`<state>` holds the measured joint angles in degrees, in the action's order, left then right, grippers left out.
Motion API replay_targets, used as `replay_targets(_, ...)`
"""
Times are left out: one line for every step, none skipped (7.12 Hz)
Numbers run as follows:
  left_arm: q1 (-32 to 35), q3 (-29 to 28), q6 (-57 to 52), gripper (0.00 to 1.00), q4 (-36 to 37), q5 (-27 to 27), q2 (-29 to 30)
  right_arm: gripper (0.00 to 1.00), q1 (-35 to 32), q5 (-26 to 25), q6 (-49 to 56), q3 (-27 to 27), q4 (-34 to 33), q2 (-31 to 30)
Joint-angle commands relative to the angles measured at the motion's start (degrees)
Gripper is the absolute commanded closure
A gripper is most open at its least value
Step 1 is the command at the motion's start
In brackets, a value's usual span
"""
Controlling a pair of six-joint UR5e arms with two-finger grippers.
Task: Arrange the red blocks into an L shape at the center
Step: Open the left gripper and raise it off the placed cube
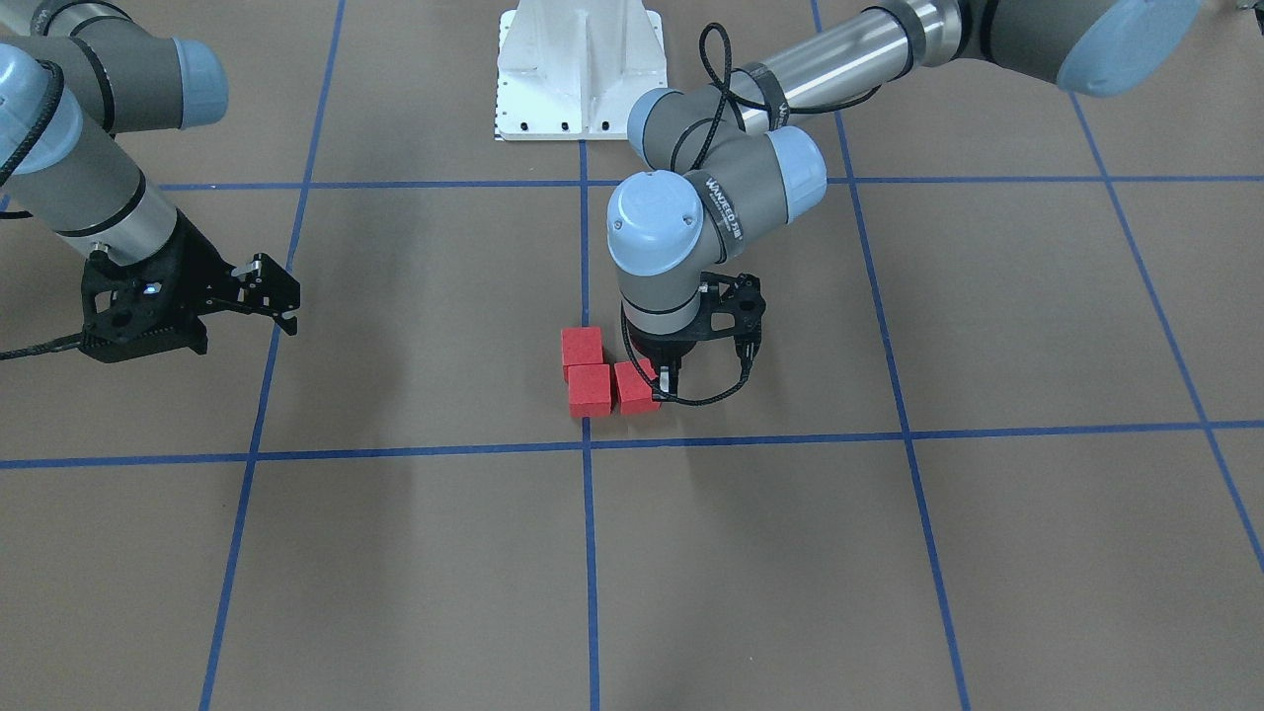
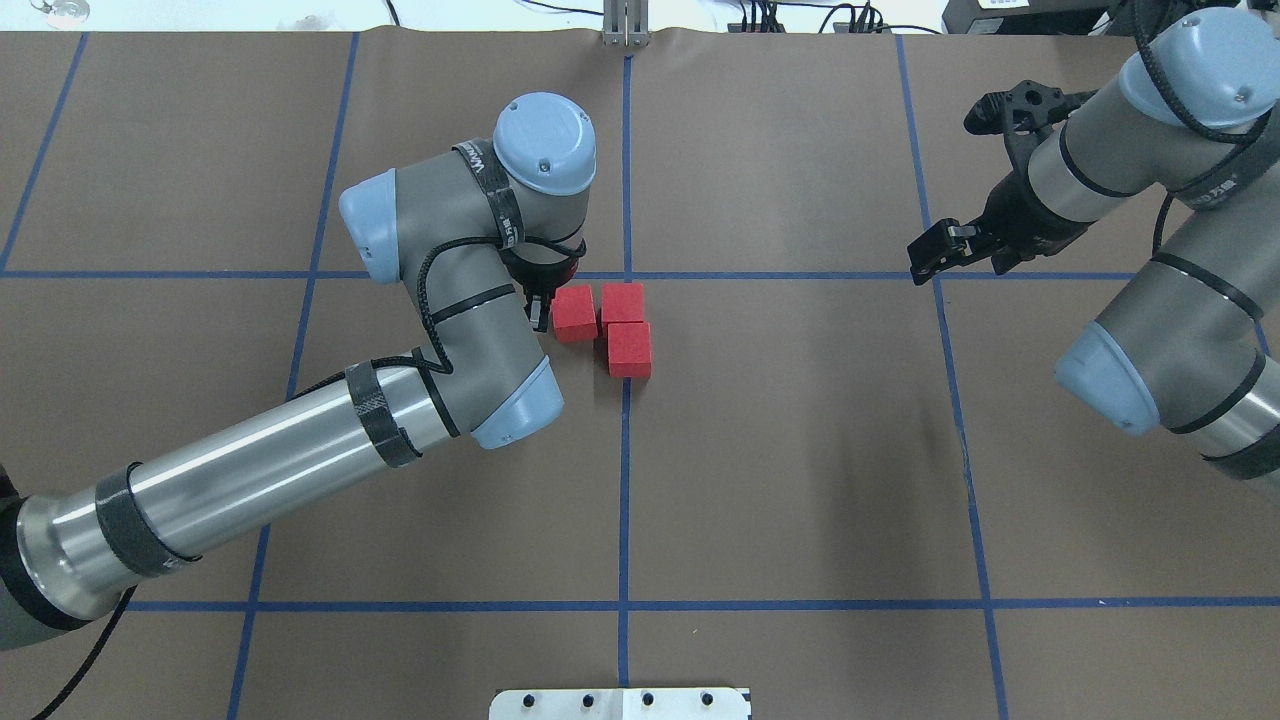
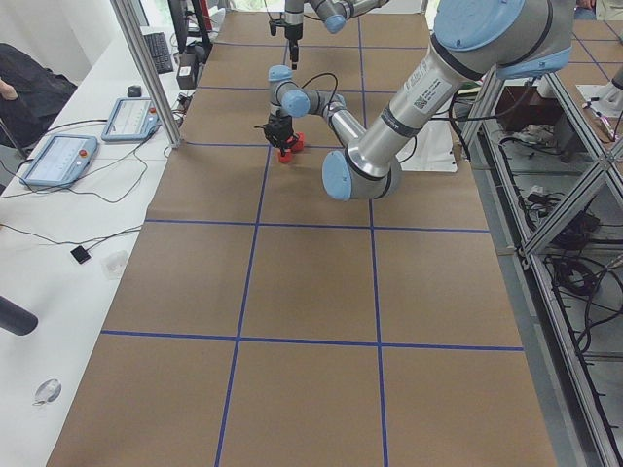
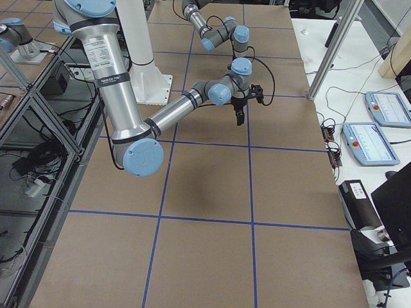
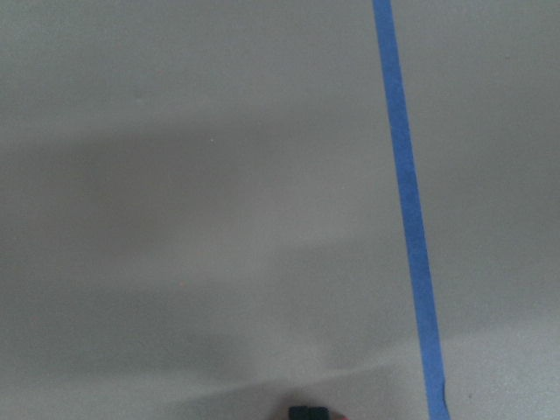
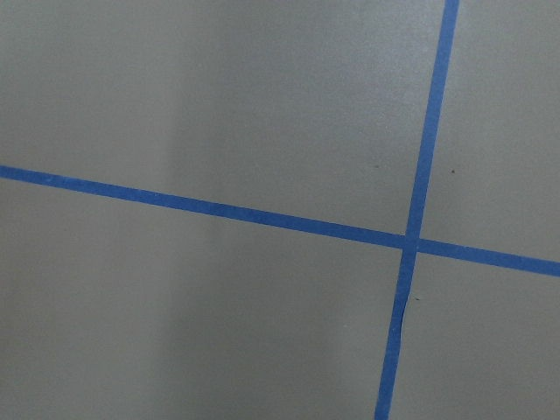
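Observation:
Three red blocks lie together in an L on the brown grid, just on the robot's side of the center crossing [image 2: 627,275]. One block [image 2: 574,313] sits left of the corner block [image 2: 622,302], and a third [image 2: 629,349] sits nearer the robot. In the front-facing view they are the right block [image 1: 636,386], the corner block [image 1: 589,389] and the far block [image 1: 582,348]. My left gripper [image 1: 664,380] points down with its fingertips together, right beside the outer face of the left-hand block. My right gripper [image 2: 925,262] hangs open and empty far to the right.
The white robot base [image 1: 580,69] stands at the table's near edge behind the blocks. My left arm's elbow and forearm [image 2: 300,450] stretch across the table's left half. Operator tablets [image 3: 60,156] lie on a side bench past the far edge.

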<state>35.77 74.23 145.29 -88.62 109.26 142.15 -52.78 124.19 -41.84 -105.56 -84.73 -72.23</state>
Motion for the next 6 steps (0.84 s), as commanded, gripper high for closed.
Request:
replay_targets(-0.09,0.30,0.00,1.00,-0.94,0.16,-0.64,0.01,-0.04,0.00,0.00,-0.26,0.00,-0.02)
replay_targets(-0.17,0.74,0.00,1.00,-1.20,0.16,-0.82,0.01,-0.04,0.00,0.00,-0.34,0.00,-0.02)
replay_targets(-0.26,1.44,0.00,1.00,-1.55,0.16,-0.82,0.01,-0.04,0.00,0.00,-0.43,0.00,-0.02)
replay_targets(-0.26,1.45,0.00,1.00,-1.64,0.16,-0.82,0.01,-0.04,0.00,0.00,-0.69,-0.09,-0.10)
replay_targets(-0.26,1.45,0.00,1.00,-2.77,1.29,-0.82,0.01,-0.13,0.00,0.00,-0.78,-0.18,-0.10)
replay_targets(-0.35,1.36,0.00,1.00,-3.92,2.52,-0.99,0.01,-0.13,0.00,0.00,-1.05,-0.26,-0.37)
